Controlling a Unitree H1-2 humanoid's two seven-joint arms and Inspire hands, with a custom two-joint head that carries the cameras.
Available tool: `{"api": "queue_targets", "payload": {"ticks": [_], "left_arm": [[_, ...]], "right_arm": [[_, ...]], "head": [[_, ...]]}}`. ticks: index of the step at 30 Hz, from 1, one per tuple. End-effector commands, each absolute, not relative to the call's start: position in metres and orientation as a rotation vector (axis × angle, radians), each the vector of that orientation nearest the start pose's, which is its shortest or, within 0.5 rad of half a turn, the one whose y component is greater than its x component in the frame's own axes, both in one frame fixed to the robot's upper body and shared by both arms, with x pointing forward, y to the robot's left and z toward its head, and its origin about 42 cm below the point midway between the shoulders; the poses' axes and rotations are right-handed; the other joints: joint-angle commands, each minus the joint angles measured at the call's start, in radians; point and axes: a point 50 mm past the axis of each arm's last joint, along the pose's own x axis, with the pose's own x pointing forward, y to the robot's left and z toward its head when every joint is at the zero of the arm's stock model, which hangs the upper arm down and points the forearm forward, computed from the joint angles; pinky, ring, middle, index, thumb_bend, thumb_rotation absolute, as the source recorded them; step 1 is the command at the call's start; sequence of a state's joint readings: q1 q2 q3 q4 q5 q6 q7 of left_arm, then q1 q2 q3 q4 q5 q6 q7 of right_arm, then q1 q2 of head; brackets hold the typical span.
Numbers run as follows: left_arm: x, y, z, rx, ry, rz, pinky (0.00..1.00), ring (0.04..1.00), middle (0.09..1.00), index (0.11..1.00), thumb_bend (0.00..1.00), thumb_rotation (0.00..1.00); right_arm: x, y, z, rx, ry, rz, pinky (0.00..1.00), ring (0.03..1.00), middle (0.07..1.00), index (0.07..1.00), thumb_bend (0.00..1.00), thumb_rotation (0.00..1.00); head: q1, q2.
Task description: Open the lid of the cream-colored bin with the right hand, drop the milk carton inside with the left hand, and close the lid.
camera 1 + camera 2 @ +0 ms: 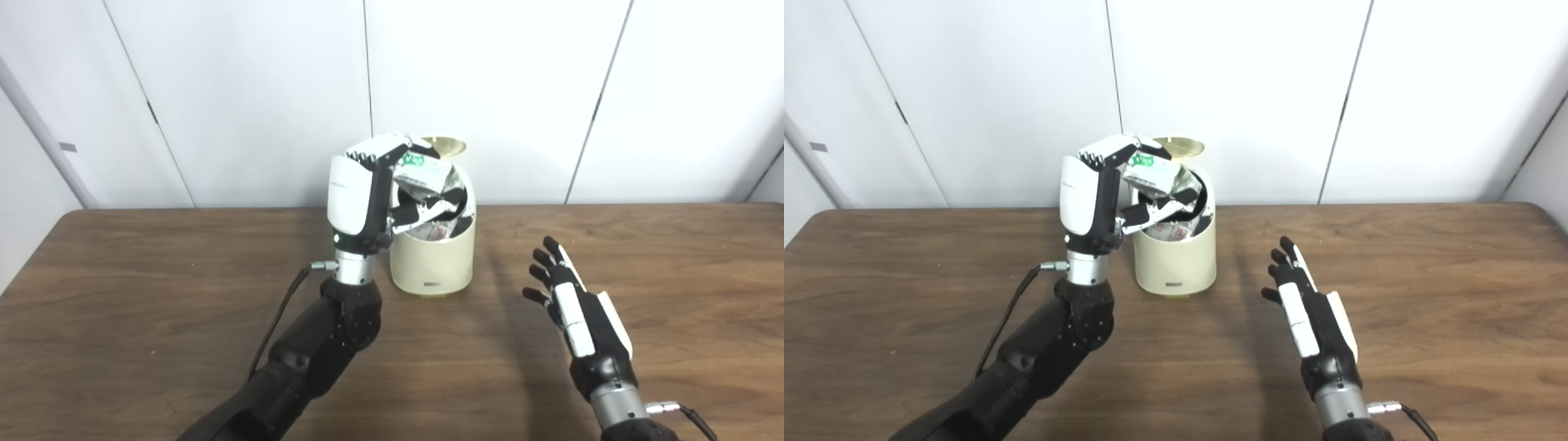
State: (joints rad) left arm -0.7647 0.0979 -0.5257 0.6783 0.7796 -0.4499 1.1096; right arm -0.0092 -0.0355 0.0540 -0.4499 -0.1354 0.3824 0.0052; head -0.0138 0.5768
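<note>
The cream-colored bin (433, 263) stands on the table's far middle, its lid (443, 145) tipped up open at the back. My left hand (361, 196) is raised beside the bin's left rim and is shut on the crumpled milk carton (421, 173), which it holds over the bin's open mouth. The bin's shiny top mirrors the carton and hand. My right hand (572, 300) is open and empty, fingers spread, above the table to the right of the bin and nearer to me, apart from it.
The brown wooden table (153, 294) runs to a white panelled wall (245, 92) behind the bin. A black cable (278, 318) hangs from my left wrist.
</note>
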Motion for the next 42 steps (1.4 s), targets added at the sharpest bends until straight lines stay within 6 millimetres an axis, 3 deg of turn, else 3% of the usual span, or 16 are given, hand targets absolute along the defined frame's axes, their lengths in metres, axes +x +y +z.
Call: {"api": "queue_targets", "payload": {"ticks": [1,17,25,42], "left_arm": [[0.457,0.091,0.252,0.564,-1.229,0.225,0.38,0.432,0.497,0.482,0.48,0.0],[0.465,0.107,0.249,0.639,-1.218,0.228,0.37,0.438,0.496,0.482,0.48,0.0],[0.469,0.114,0.246,0.687,-1.186,0.214,0.39,0.447,0.492,0.477,0.48,0.0],[0.469,0.115,0.235,0.712,-1.088,0.14,0.38,0.441,0.484,0.483,0.48,0.0]], "right_arm": [[0.269,-0.206,0.208,-0.165,-0.15,0.022,0.8,0.917,0.936,0.962,0.6,1.0],[0.268,-0.209,0.21,-0.175,-0.139,0.025,0.77,0.913,0.937,0.966,0.63,1.0],[0.269,-0.206,0.211,-0.088,-0.144,0.038,0.83,0.94,0.945,0.983,0.64,1.0],[0.269,-0.203,0.208,-0.072,-0.144,0.036,0.84,0.944,0.931,0.99,0.67,1.0]], "head": [[0.001,0.002],[0.0,0.003],[-0.009,0.006],[-0.028,-0.018]]}}
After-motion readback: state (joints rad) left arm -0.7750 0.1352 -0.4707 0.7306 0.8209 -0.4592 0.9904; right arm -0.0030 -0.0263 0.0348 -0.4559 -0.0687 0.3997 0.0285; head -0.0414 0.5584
